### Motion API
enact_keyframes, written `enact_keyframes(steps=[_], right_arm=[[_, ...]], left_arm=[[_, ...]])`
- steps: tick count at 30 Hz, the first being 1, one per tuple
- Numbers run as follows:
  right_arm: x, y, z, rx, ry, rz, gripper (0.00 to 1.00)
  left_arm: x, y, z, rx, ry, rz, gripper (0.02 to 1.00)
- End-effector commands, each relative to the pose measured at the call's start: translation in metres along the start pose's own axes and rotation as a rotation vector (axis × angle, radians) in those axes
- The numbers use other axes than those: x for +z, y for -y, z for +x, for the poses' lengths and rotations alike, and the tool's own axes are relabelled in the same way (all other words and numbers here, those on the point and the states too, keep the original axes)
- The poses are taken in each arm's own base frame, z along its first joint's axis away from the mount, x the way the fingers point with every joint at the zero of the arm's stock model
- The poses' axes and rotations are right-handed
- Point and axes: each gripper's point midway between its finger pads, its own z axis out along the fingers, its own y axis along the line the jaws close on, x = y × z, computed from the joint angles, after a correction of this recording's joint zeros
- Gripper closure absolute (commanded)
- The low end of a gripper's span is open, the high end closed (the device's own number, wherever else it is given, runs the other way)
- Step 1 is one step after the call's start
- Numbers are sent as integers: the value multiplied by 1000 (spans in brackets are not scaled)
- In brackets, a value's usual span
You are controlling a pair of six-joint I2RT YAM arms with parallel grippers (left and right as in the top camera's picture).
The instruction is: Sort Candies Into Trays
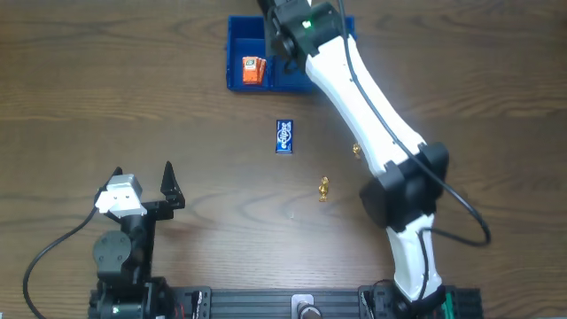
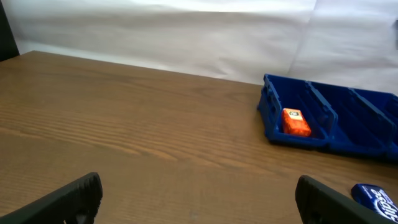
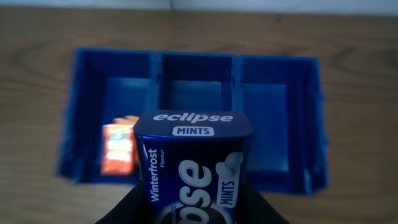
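The brown wooden table (image 1: 133,106) is my whole workspace. The mint box (image 3: 194,162) is clamped by its sides in the right gripper (image 3: 193,210) and lined up with the middle bay of the blue tray (image 3: 236,59). I judge it's aimed there to keep it apart from the orange candy (image 3: 118,149) lying in the end bay. A second mint pack (image 1: 283,136) and two gold candies (image 1: 324,189) (image 1: 356,151) wait loose on the table near the tray. My left gripper (image 1: 142,173) sits spread wide and empty near its base, out of the way.
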Motion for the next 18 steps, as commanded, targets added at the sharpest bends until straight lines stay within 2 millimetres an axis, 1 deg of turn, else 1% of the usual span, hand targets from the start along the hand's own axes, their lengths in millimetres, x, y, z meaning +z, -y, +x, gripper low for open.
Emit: enact_keyframes(steps=[1,2,4,10,14,15,18], right_arm=[[47,8,1,-8,-37,-24,752],[53,8,4,-8,-43,-25,752],[58,6,5,-9,-44,-25,752],[58,-2,-3,3,-13,-65,752],[65,-5,0,3,-17,-65,752],[67,-6,1,2,-18,-65,744],[73,-9,4,-3,-24,-65,669]], left_arm=[[2,-3,18,11,-42,-7,20],[2,-3,18,11,-42,-7,20],[2,-3,18,11,-42,-7,20],[2,-3,18,11,-42,-7,20],[2,-3,18,11,-42,-7,20],[2,-3,18,11,-42,-7,23],[2,-3,18,11,-42,-7,20]])
